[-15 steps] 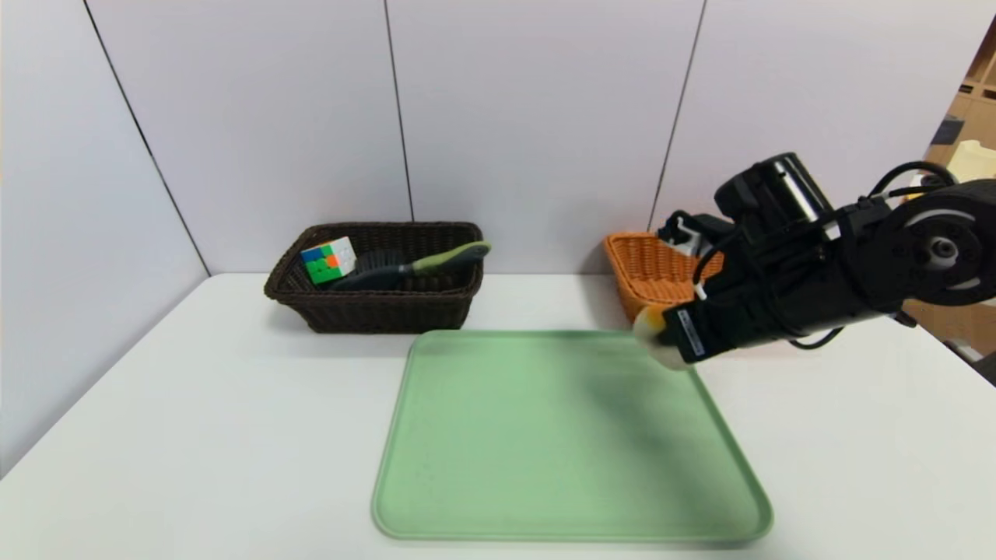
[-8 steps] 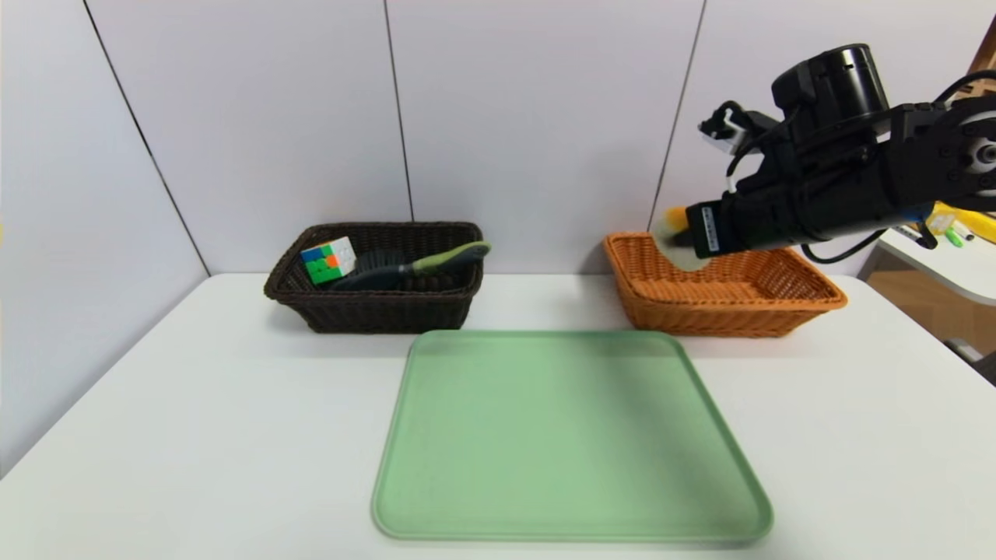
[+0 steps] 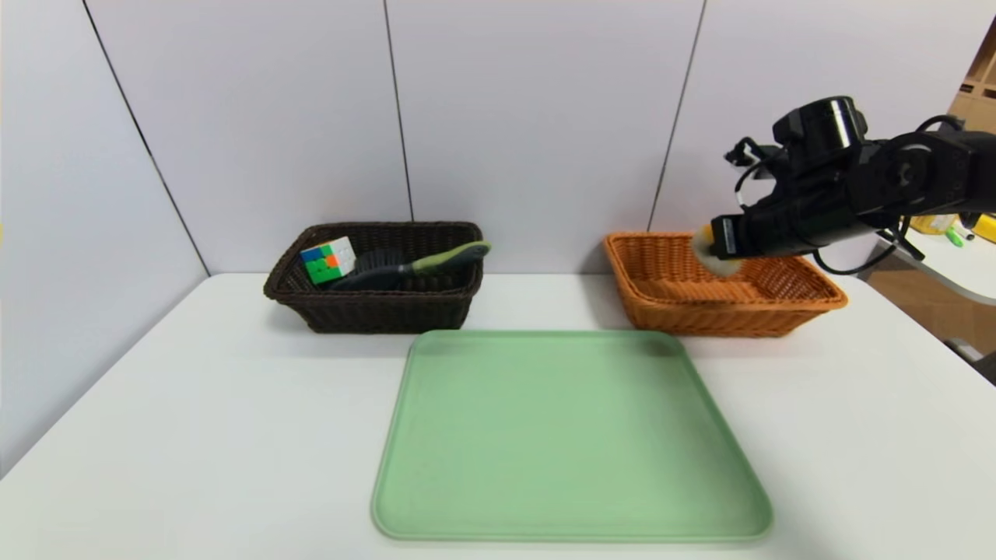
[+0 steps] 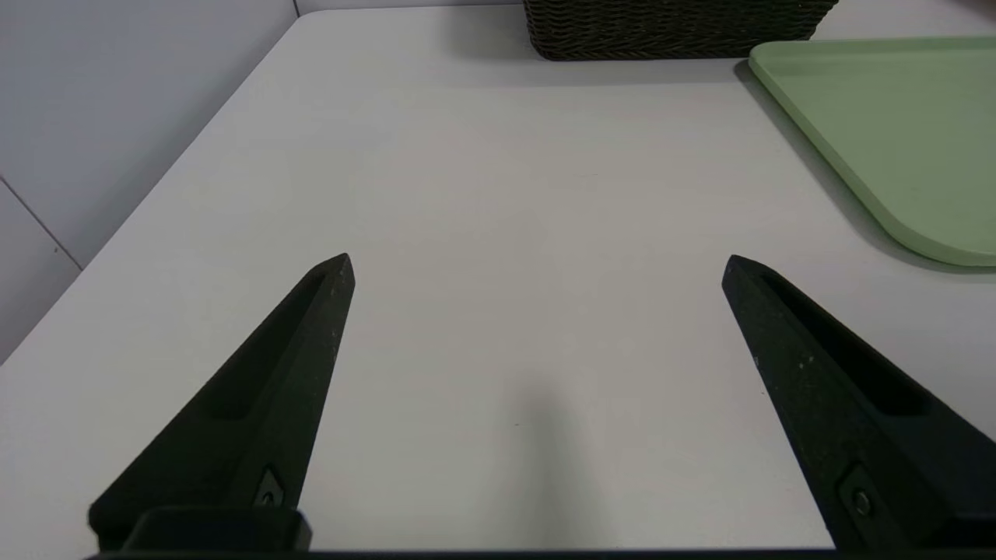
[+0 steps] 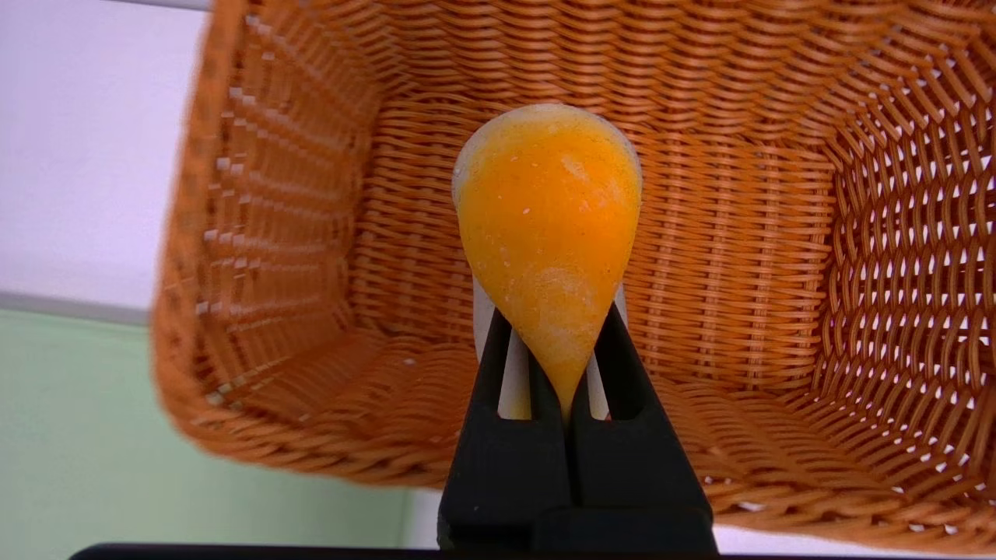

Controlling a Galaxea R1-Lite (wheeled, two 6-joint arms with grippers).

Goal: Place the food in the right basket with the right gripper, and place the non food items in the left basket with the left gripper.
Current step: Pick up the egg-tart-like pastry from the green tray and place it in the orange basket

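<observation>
My right gripper (image 3: 720,247) (image 5: 554,327) is shut on the bun (image 3: 714,253) (image 5: 548,233), squeezing it into a teardrop shape, and holds it above the inside of the orange-tan right basket (image 3: 661,311) (image 5: 731,233). The dark brown left basket (image 3: 373,311) (image 4: 669,31) holds the multicoloured puzzle cube (image 3: 328,260) and the brush (image 3: 420,266) with its olive-green handle resting on the rim. My left gripper (image 4: 537,268) is out of the head view; it hovers open and empty over bare table near the tray's left side.
A light green tray (image 3: 568,435) (image 4: 895,132) lies in the middle of the white table (image 3: 194,428), in front of both baskets. Grey wall panels stand close behind the baskets. The table's right edge runs just beyond the right basket.
My right arm carried the bun from above the tray's far right corner up and back over the right basket, then lowered it towards the basket's inside. The left basket's contents stayed still.
</observation>
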